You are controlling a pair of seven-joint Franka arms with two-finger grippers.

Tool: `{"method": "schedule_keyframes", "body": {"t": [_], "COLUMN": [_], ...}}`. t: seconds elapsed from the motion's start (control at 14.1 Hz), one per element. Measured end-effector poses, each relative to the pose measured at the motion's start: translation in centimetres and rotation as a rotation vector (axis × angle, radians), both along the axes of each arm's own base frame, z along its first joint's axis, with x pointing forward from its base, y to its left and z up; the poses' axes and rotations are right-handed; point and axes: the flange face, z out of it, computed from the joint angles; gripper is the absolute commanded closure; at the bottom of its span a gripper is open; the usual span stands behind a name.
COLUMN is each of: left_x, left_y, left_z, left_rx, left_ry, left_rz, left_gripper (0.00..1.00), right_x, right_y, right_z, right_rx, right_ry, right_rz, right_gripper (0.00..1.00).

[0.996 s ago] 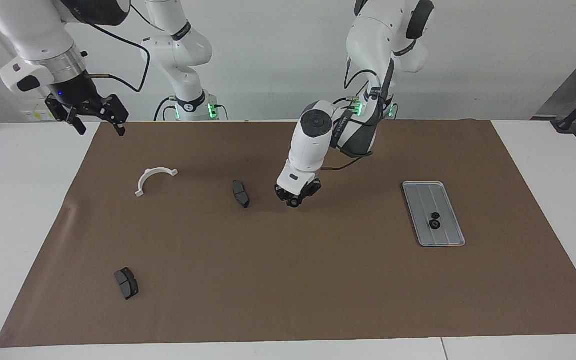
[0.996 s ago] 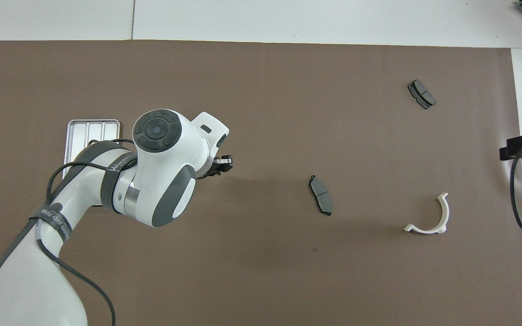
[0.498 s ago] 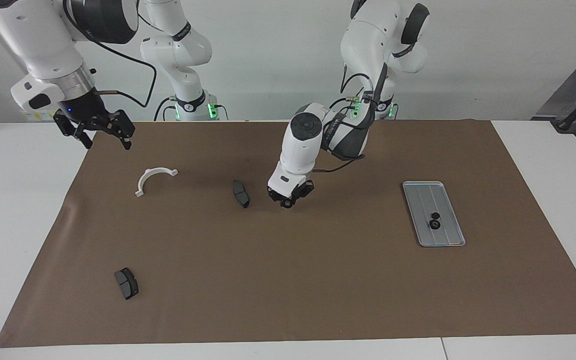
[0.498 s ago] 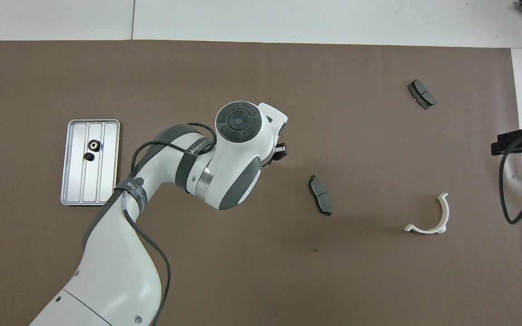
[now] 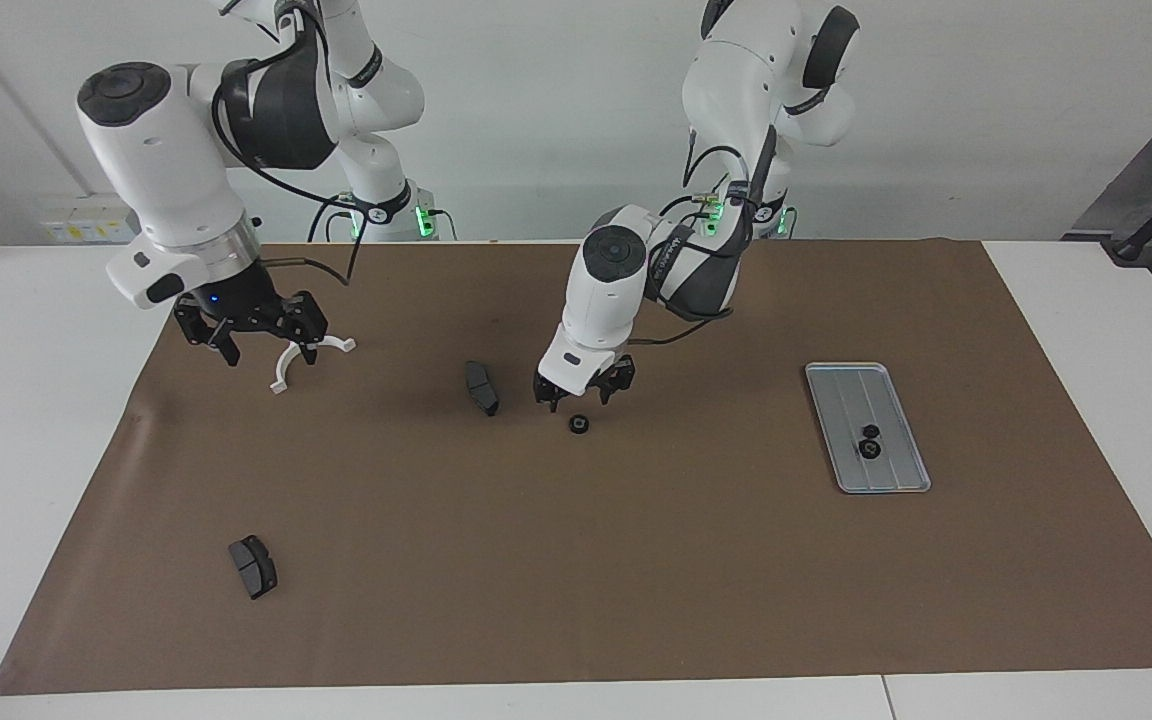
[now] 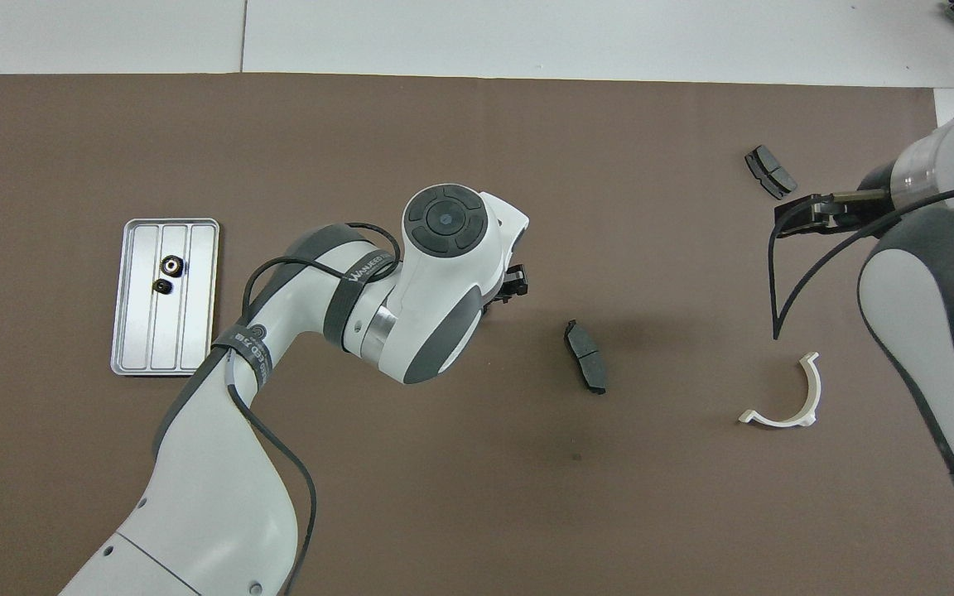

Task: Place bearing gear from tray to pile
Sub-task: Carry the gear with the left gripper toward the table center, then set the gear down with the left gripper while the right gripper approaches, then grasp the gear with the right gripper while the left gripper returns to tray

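A: Item one, surface?
B: A white worktop (image 5: 26, 420) carried a brown mat (image 5: 636, 560); a plain pale wall stood at the robots' end.
A: Contents?
B: The tray (image 5: 841, 400), toward the left arm's end, held two small dark parts (image 5: 869, 441). One bearing gear (image 5: 579, 424) lay on the mat, beside a dark brake pad (image 5: 482, 388) of the pile. A white half-ring bracket (image 6: 783, 397) and a second brake pad (image 5: 253, 566) lay toward the right arm's end.
A: Hands?
B: The left hand (image 5: 582, 391) hung just over the gear, fingers apart, holding nothing. The right hand (image 5: 258, 331) hung between the bracket and the second brake pad, fingers spread, empty.
A: Hidden items?
B: The overhead view lost the gear under the left arm; only the facing view showed it. The right hand's fingers showed in both views.
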Motion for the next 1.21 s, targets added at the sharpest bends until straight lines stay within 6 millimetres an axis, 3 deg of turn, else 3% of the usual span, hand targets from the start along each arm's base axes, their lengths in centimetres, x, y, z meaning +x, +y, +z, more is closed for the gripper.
{"method": "schedule_keyframes", "body": {"t": [0.14,0.28,0.5,0.64,0.92,1.21], "left_x": [2.6,5.7,8.4,9.5,10.9,11.8], "left_y": [3.7,9.9,19.1,23.6,31.7,38.3], "left_z": [0.6,2.0,3.7,3.8,2.5,1.0], "left_rx": [0.006,0.008,0.001,-0.012,0.009,0.035], "left_ry": [0.004,0.017,0.056,0.062,0.055,-0.011], "left_rz": [-0.018,-0.096,-0.218,-0.286,-0.458,-0.606], "left_gripper": [0.23,0.23,0.24,0.25,0.30,0.32], "right_x": [0.6,1.2,1.2,0.7,-0.5,-2.6], "right_y": [3.8,8.7,16.0,20.1,26.2,33.0], "right_z": [-1.7,-3.9,-7.1,-8.9,-12.1,-17.6], "right_rx": [0.004,0.008,0.023,0.030,0.068,0.062], "right_ry": [-0.002,-0.011,-0.038,-0.044,-0.046,-0.039], "right_rz": [-0.023,-0.029,-0.065,-0.051,-0.040,0.006], "right_gripper": [0.00,0.00,0.00,0.00,0.00,0.00]}}
